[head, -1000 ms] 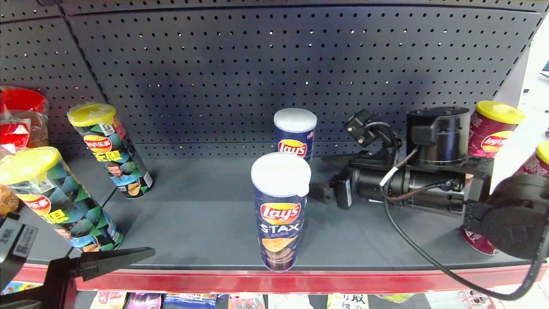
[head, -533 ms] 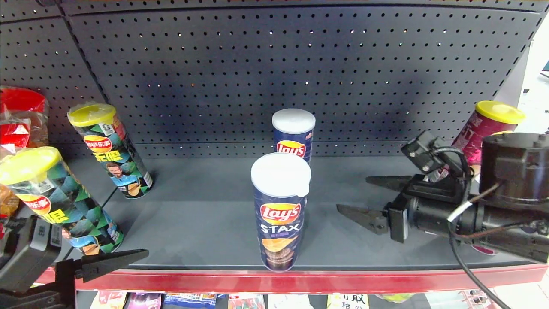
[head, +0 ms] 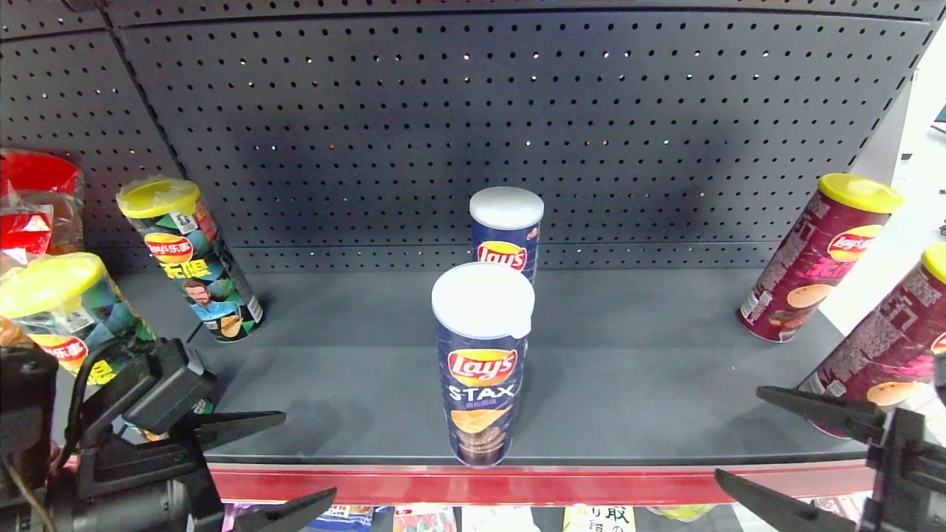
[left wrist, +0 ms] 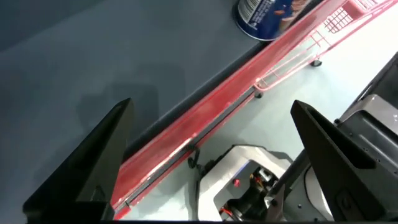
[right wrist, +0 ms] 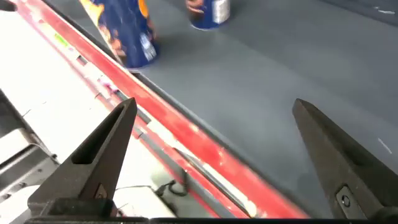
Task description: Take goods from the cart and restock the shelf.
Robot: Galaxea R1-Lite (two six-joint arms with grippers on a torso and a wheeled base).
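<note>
The left gripper [head: 310,454] and the right gripper [head: 737,434] sit at the shelf's [head: 628,369] red front edge, jaws spread wide, gripping nothing. Between them the front blue can [head: 482,369] stands upright, the rear blue can [head: 505,229] behind it.

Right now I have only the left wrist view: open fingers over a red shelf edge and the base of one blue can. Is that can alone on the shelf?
Observer: No. A second blue chip can stands right behind the front blue chip can, both upright with white lids.
Reviewer: Is the right gripper holding anything?
Observer: No. It is open and empty, low by the front edge of the shelf, near two maroon chip cans with yellow lids.
Reviewer: What's beside the left gripper?
Observer: Two green-patterned chip cans with yellow lids, at the shelf's left end.
</note>
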